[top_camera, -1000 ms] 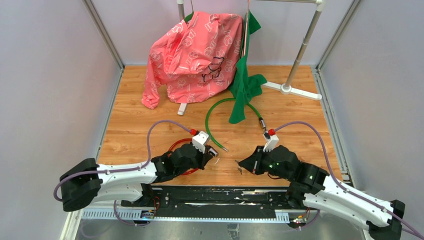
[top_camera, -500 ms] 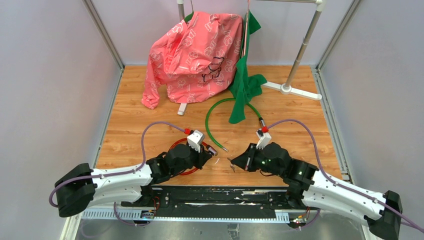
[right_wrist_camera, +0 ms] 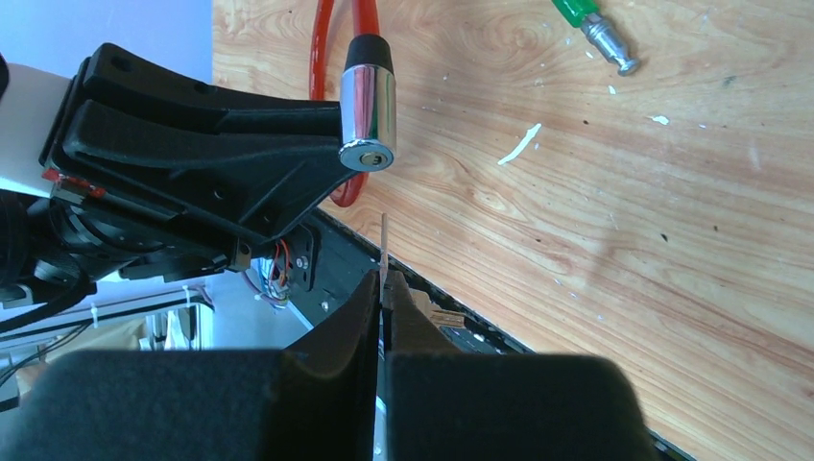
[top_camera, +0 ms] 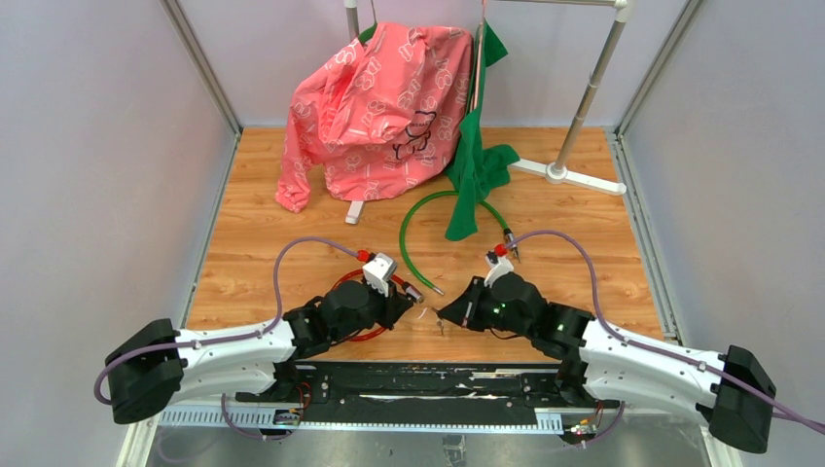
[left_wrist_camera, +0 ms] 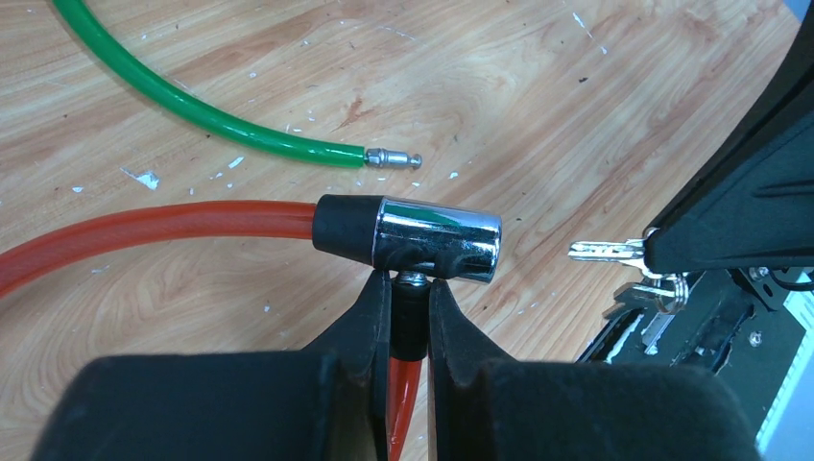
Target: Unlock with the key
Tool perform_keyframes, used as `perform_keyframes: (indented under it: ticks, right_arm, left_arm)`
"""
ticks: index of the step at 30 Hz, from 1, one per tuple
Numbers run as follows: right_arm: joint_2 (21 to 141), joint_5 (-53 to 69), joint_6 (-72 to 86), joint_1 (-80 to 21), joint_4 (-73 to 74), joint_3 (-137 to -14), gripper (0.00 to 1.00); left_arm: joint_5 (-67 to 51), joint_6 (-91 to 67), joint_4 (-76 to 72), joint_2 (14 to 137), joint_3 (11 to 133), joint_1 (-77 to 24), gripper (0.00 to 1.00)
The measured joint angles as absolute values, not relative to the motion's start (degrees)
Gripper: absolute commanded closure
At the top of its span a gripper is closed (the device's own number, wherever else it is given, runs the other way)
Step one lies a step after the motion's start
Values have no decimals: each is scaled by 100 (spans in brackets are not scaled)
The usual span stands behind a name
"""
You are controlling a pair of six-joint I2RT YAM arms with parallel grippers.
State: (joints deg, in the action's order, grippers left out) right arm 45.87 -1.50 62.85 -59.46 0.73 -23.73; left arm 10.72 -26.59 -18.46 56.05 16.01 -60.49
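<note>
A red cable lock (top_camera: 340, 283) lies at the near middle of the wooden table. Its chrome cylinder (left_wrist_camera: 437, 240) is held up by my left gripper (left_wrist_camera: 411, 288), which is shut on the black cable end just under the cylinder. In the right wrist view the cylinder (right_wrist_camera: 369, 115) faces me with its keyhole toward my right gripper (right_wrist_camera: 384, 283). That gripper is shut on a silver key (right_wrist_camera: 384, 245), seen edge-on, its tip a short gap below the keyhole. The left wrist view shows the key (left_wrist_camera: 605, 253) pointing at the cylinder's right end, with spare keys hanging below it.
A green cable (top_camera: 413, 219) curves across the table's middle, its bare metal pin (left_wrist_camera: 389, 157) just beyond the cylinder. A pink jacket (top_camera: 379, 97) and a green cloth (top_camera: 474, 165) hang on a rack (top_camera: 559, 173) at the back. A black rail (top_camera: 418, 375) runs along the near edge.
My right gripper has moved left with the key, closing the gap to the chrome cylinder. My left gripper held the lock still.
</note>
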Motion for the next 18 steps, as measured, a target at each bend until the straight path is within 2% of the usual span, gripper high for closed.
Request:
perform_keyframes:
  ticks: [18]
  right_arm:
    - [5461,-161,6626,-5946,-685,-2530,100]
  left_arm:
    - [1070,-2687,-1973,5494,1507,-6047,100]
